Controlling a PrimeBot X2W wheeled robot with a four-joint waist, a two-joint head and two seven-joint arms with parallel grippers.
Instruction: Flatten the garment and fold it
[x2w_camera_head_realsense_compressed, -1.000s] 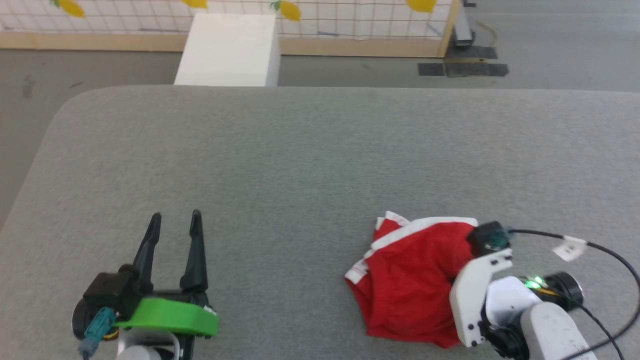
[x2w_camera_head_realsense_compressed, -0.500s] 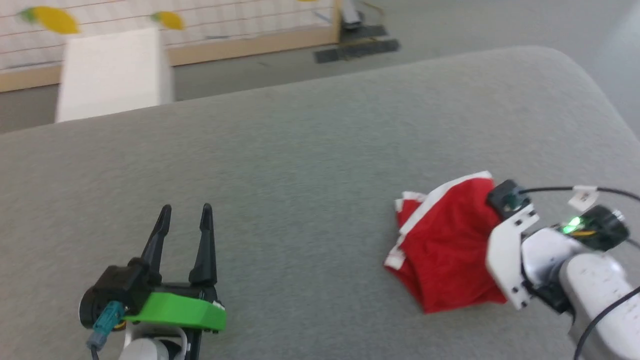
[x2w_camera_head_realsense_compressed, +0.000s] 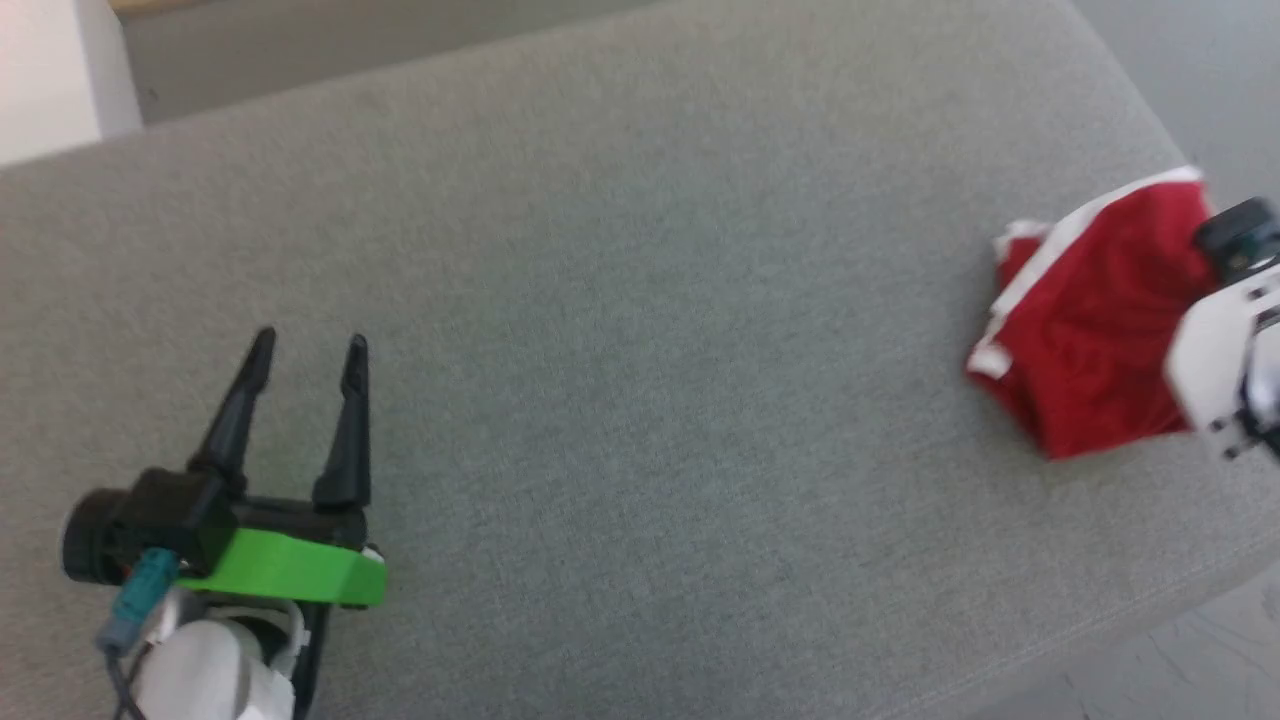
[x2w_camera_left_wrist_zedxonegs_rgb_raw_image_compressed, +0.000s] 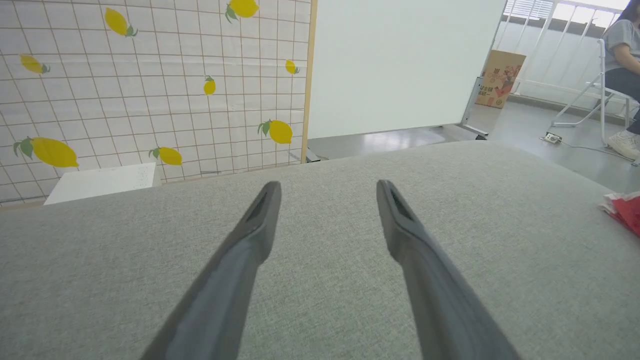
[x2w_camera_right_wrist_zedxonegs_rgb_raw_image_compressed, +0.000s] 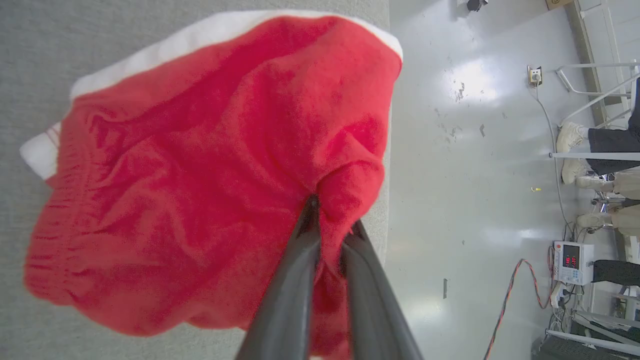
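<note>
Red cloth is what your right hand (x2w_camera_right_wrist_zedxonegs_rgb_raw_image_compressed: 334, 214) has. Its two fingers are pressed nearly together on a pinched-up fold of the garment (x2w_camera_right_wrist_zedxonegs_rgb_raw_image_compressed: 200, 165), and the fabric bulges out on either side of the tips. From that fold the rest of the garment spreads away from the hand in a crumpled heap, with a white band along its far edge and a white corner at the left of the right wrist view. You cannot tell whether the heap rests fully on the grey tabletop (x2w_camera_head_realsense_compressed: 640, 250) or is partly raised.

From the head view, the garment (x2w_camera_head_realsense_compressed: 1085, 320) is at the far right of the tabletop, close to its right edge, and the right arm's pale wrist covers the garment's right side. In the right wrist view that edge runs just beside the pinched fold, with the shiny floor (x2w_camera_right_wrist_zedxonegs_rgb_raw_image_compressed: 475, 150) beyond it.

Your left hand (x2w_camera_head_realsense_compressed: 310, 340) is well apart from the garment, at the lower left over bare tabletop. Its fingers are spread wide with nothing between them. Looking along them (x2w_camera_left_wrist_zedxonegs_rgb_raw_image_compressed: 327, 186), you see a small part of the garment (x2w_camera_left_wrist_zedxonegs_rgb_raw_image_compressed: 627, 212) at the right border, far off to the side. A person (x2w_camera_left_wrist_zedxonegs_rgb_raw_image_compressed: 622, 45) sits on a chair (x2w_camera_left_wrist_zedxonegs_rgb_raw_image_compressed: 595, 95) past the tabletop's far corner
</note>
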